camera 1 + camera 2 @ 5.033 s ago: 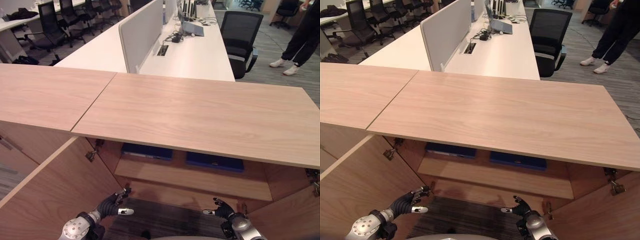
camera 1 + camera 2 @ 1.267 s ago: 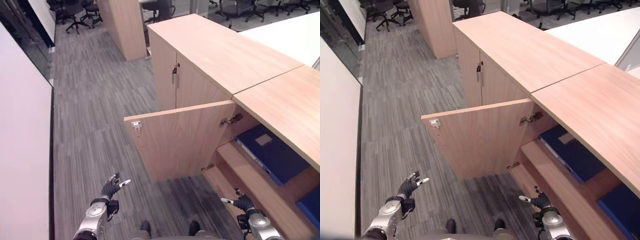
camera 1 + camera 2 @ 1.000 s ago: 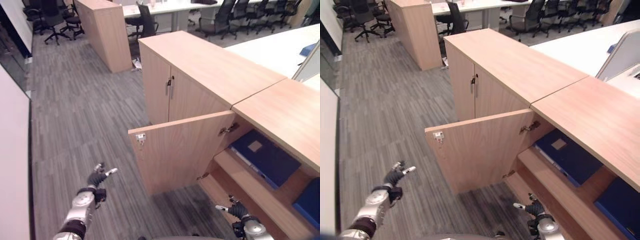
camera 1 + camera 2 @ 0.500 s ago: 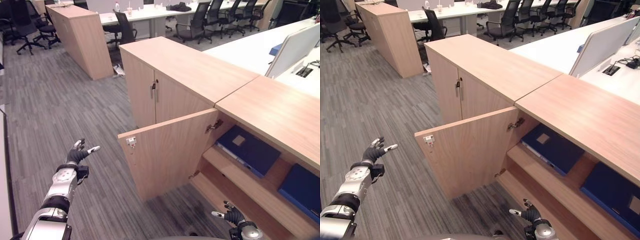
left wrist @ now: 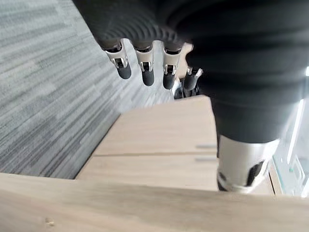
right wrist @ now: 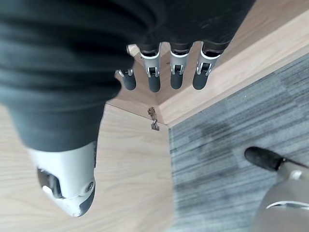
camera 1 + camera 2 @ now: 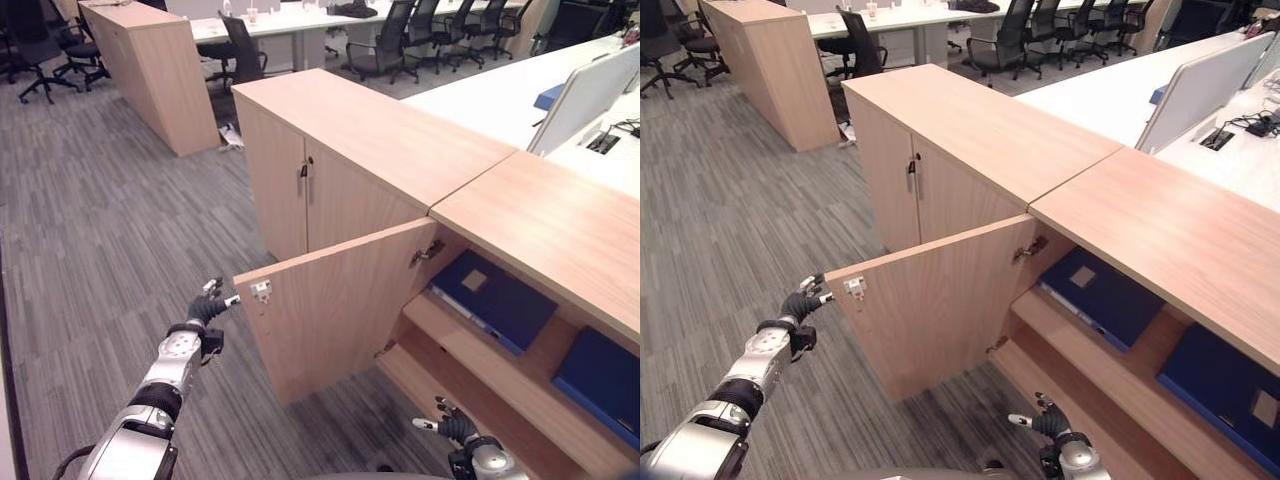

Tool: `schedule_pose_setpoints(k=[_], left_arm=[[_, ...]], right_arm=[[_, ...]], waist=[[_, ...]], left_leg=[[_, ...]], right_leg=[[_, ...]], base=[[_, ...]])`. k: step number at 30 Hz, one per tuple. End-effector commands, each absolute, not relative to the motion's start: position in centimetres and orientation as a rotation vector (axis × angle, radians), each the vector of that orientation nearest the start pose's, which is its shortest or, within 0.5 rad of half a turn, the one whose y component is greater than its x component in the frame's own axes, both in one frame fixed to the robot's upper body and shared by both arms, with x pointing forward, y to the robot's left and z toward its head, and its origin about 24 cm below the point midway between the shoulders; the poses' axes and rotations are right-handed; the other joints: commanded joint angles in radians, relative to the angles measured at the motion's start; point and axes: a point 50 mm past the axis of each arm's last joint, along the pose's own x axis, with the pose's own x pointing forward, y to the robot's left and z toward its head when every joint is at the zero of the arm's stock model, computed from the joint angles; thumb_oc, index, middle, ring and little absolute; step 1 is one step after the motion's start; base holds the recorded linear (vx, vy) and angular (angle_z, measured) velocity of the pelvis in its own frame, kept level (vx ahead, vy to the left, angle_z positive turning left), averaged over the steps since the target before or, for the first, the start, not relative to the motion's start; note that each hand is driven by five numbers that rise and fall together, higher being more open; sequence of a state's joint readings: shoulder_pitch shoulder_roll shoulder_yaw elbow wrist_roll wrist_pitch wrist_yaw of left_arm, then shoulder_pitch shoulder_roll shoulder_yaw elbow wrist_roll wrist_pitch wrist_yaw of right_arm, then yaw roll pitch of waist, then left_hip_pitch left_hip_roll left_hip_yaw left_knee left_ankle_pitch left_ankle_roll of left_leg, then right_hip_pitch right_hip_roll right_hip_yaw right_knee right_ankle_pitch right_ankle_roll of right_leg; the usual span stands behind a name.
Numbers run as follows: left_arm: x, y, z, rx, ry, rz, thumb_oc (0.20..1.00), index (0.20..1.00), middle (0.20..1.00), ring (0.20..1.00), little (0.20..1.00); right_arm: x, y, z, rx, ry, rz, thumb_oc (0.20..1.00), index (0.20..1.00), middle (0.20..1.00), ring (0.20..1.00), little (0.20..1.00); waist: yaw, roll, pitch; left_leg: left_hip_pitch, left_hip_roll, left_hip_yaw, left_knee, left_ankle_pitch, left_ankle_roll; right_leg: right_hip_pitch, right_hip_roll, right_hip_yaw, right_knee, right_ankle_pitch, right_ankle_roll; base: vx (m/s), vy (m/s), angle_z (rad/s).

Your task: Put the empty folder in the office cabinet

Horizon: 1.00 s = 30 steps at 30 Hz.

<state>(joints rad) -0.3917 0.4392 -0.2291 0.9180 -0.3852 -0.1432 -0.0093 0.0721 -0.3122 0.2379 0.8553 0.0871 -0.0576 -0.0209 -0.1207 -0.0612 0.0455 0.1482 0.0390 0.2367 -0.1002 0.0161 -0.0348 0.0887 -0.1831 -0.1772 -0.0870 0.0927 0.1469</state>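
We found the cabinet door (image 7: 335, 310) swung wide, leaving the shelf (image 7: 500, 375) reachable from the front. Two blue folders (image 7: 492, 300) lay flat on that shelf with a bare strip of wood between them, under the overhanging cabinet top (image 7: 560, 225). The left hand (image 7: 207, 305), fingers relaxed, was at the door's outer edge, with carpet (image 7: 90, 230) free beside it.

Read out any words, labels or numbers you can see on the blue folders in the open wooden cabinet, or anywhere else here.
None can be read.
Pale label on the dark blue folder on the wooden cabinet's shelf: too small to read.
Label on the second blue folder: too small to read.
Open wooden cabinet door: no print shows.
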Motion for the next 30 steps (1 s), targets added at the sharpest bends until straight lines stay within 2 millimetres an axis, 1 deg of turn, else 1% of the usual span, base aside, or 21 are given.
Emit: schedule_pose_setpoints(k=[1,2,3,4,5,8,10,12,14,16,17,19,20,21,22,23,24,26,27,29,30], left_arm=[[33.5,21.5,1.6,0.125,0.230,-0.009,1.000,1.000,1.000,1.000,1.000],[33.5,20.9,1.4,0.111,0.228,-0.024,1.000,1.000,1.000,1.000,1.000],[33.5,19.0,1.2,0.080,0.219,-0.078,1.000,1.000,1.000,1.000,1.000],[33.5,19.0,1.2,0.079,0.219,-0.078,1.000,1.000,1.000,1.000,1.000],[33.2,16.3,1.1,0.041,0.197,-0.167,1.000,1.000,1.000,1.000,1.000],[32.6,13.7,1.2,-0.004,0.176,-0.266,1.000,1.000,1.000,1.000,1.000],[31.7,11.6,1.8,-0.023,0.133,-0.394,1.000,1.000,1.000,1.000,1.000],[31.1,10.8,2.1,-0.042,0.114,-0.452,1.000,1.000,1.000,1.000,1.000],[30.0,9.9,3.3,-0.076,0.062,-0.557,1.000,1.000,1.000,1.000,1.000],[29.2,10.3,3.8,-0.116,0.039,-0.585,1.000,1.000,1.000,1.000,1.000],[29.0,10.6,4.0,-0.106,0.029,-0.591,1.000,1.000,1.000,1.000,1.000],[28.3,11.4,4.5,-0.094,0.010,-0.608,1.000,1.000,1.000,1.000,1.000],[27.6,12.2,4.0,-0.107,0.026,-0.590,1.000,1.000,1.000,1.000,1.000],[27.1,12.8,3.6,-0.123,0.040,-0.573,1.000,1.000,1.000,1.000,1.000],[26.2,13.7,2.8,-0.162,0.073,-0.529,1.000,1.000,1.000,1.000,1.000],[25.5,14.4,1.8,-0.197,0.112,-0.476,1.000,1.000,1.000,1.000,1.000],[25.1,14.5,1.4,-0.215,0.130,-0.467,1.000,1.000,1.000,1.000,1.000],[24.5,14.3,1.0,-0.207,0.146,-0.483,1.000,1.000,1.000,1.000,1.000],[24.0,14.4,0.4,-0.209,0.170,-0.473,1.000,1.000,1.000,1.000,1.000],[23.7,14.1,-0.1,-0.252,0.190,-0.455,1.000,1.000,1.000,1.000,1.000],[23.5,13.7,-0.2,-0.269,0.194,-0.462,1.000,1.000,1.000,1.000,1.000]], right_arm=[[17.3,-22.1,-11.5,-0.369,0.778,0.085,1.000,1.000,1.000,1.000,1.000],[17.2,-22.1,-11.5,-0.371,0.780,0.085,1.000,1.000,1.000,1.000,1.000],[17.3,-22.0,-11.6,-0.370,0.781,0.084,1.000,1.000,1.000,1.000,1.000],[17.2,-22.0,-11.6,-0.370,0.781,0.084,1.000,1.000,1.000,1.000,1.000],[17.3,-22.0,-11.5,-0.372,0.781,0.079,1.000,1.000,1.000,1.000,1.000],[16.7,-22.2,-11.8,-0.360,0.799,0.062,1.000,1.000,1.000,1.000,1.000],[16.4,-22.3,-11.9,-0.347,0.808,0.052,1.000,1.000,1.000,1.000,1.000],[16.1,-22.3,-12.0,-0.338,0.812,0.049,1.000,1.000,1.000,1.000,1.000],[16.2,-22.3,-12.0,-0.325,0.813,0.040,1.000,1.000,1.000,1.000,1.000],[17.6,-22.0,-11.5,-0.320,0.774,0.035,1.000,1.000,1.000,1.000,1.000],[18.1,-21.8,-11.2,-0.317,0.759,0.035,1.000,1.000,1.000,1.000,1.000],[19.2,-21.6,-10.7,-0.309,0.723,0.030,1.000,1.000,1.000,1.000,1.000],[19.9,-21.2,-10.4,-0.305,0.698,0.036,1.000,1.000,1.000,1.000,1.000],[20.2,-21.2,-10.2,-0.304,0.688,0.036,1.000,1.000,1.000,1.000,1.000],[20.6,-21.2,-10.1,-0.299,0.684,0.026,1.000,1.000,1.000,1.000,1.000],[20.9,-21.5,-10.2,-0.302,0.696,0.002,1.000,1.000,1.000,1.000,1.000],[20.9,-21.7,-10.2,-0.304,0.703,-0.009,1.000,1.000,1.000,1.000,1.000],[20.7,-22.1,-10.5,-0.299,0.726,-0.028,1.000,1.000,1.000,1.000,1.000],[20.3,-22.7,-10.6,-0.294,0.738,-0.049,1.000,1.000,1.000,1.000,1.000],[20.1,-23.3,-10.5,-0.296,0.742,-0.072,1.000,1.000,1.000,1.000,1.000],[20.2,-23.9,-10.4,-0.305,0.740,-0.087,1.000,1.000,1.000,1.000,1.000]], waist=[[-0.004,0.023,0.023],[-0.005,0.023,0.024],[-0.007,0.022,0.026],[-0.007,0.022,0.026],[-0.009,0.020,0.029],[-0.006,0.017,0.030],[-0.002,0.014,0.036],[0.004,0.013,0.040],[0.018,0.013,0.051],[0.038,0.018,0.072],[0.048,0.022,0.078],[0.079,0.044,0.087],[0.096,0.050,0.085],[0.106,0.052,0.083],[0.127,0.054,0.076],[0.154,0.056,0.069],[0.162,0.055,0.066],[0.161,0.055,0.059],[0.147,0.062,0.051],[0.137,0.079,0.046],[0.121,0.091,0.041]], left_leg=[[0.045,-0.005,-0.013,0.013,-0.076,0.007],[0.045,-0.005,-0.012,0.013,-0.077,0.007],[0.044,-0.007,-0.013,0.013,-0.078,0.010],[0.044,-0.007,-0.013,0.013,-0.078,0.010],[0.041,-0.011,-0.014,0.013,-0.079,0.013],[0.038,-0.016,-0.021,0.013,-0.080,0.016],[0.035,-0.019,-0.030,0.013,-0.080,0.020],[0.033,-0.021,-0.034,0.013,-0.080,0.022],[0.027,-0.029,-0.033,0.013,-0.080,0.026],[0.008,-0.014,-0.001,0.016,-0.068,0.018],[0.001,-0.007,0.015,0.018,-0.063,0.017],[-0.025,0.002,0.060,0.028,-0.048,0.032],[-0.033,0.002,0.103,0.038,-0.044,0.042],[-0.037,0.003,0.132,0.045,-0.041,0.047],[-0.045,0.012,0.176,0.059,-0.039,0.054],[-0.036,0.016,0.208,0.058,-0.055,0.051],[-0.036,0.021,0.221,0.056,-0.052,0.050],[-0.031,0.028,0.244,0.054,-0.046,0.047],[-0.033,0.043,0.252,0.059,-0.030,0.035],[-0.043,0.071,0.263,0.062,-0.002,0.010],[-0.055,0.097,0.282,0.065,0.027,-0.014]], right_leg=[[-0.020,-0.057,-0.027,0.134,-0.023,0.101],[-0.020,-0.058,-0.028,0.133,-0.022,0.102],[-0.021,-0.061,-0.029,0.133,-0.018,0.103],[-0.021,-0.061,-0.028,0.133,-0.018,0.103],[-0.024,-0.066,-0.031,0.135,-0.013,0.105],[-0.022,-0.069,-0.034,0.138,-0.009,0.106],[-0.023,-0.074,-0.041,0.147,-0.007,0.107],[-0.023,-0.078,-0.045,0.150,-0.004,0.108],[-0.032,-0.093,-0.054,0.150,0.019,0.115],[-0.065,-0.117,-0.067,0.149,0.094,0.115],[-0.079,-0.128,-0.086,0.164,0.104,0.115],[-0.083,-0.152,-0.212,0.254,0.044,0.105],[-0.062,-0.144,-0.288,0.325,-0.008,0.089],[-0.058,-0.138,-0.316,0.363,-0.033,0.085],[-0.047,-0.134,-0.371,0.398,-0.055,0.079],[-0.022,-0.152,-0.424,0.426,-0.067,0.097],[-0.016,-0.159,-0.441,0.420,-0.062,0.098],[-0.008,-0.157,-0.428,0.383,-0.065,0.094],[0.007,-0.127,-0.400,0.329,-0.094,0.078],[0.025,-0.090,-0.382,0.256,-0.116,0.058],[0.043,-0.059,-0.358,0.183,-0.127,0.047]], base=[[0.00,0.000,0.00],[-0.01,0.023,-0.05],[0.00,0.017,-0.05],[-0.02,0.034,0.02],[0.00,0.000,0.00],[-0.01,0.025,0.03],[-0.02,0.035,0.00],[-0.03,0.029,0.06],[-0.08,0.018,0.03],[-0.19,-0.100,-0.18],[-0.25,-0.061,-0.45],[-0.23,0.099,-0.69],[-0.20,0.105,-0.93],[-0.21,0.040,-1.49],[-0.14,-0.098,-1.54],[-0.12,-0.145,-1.62],[-0.06,-0.195,-1.42],[-0.06,-0.240,-1.14],[-0.06,-0.329,-0.42],[-0.09,-0.369,-0.42],[-0.09,-0.296,-0.53]])
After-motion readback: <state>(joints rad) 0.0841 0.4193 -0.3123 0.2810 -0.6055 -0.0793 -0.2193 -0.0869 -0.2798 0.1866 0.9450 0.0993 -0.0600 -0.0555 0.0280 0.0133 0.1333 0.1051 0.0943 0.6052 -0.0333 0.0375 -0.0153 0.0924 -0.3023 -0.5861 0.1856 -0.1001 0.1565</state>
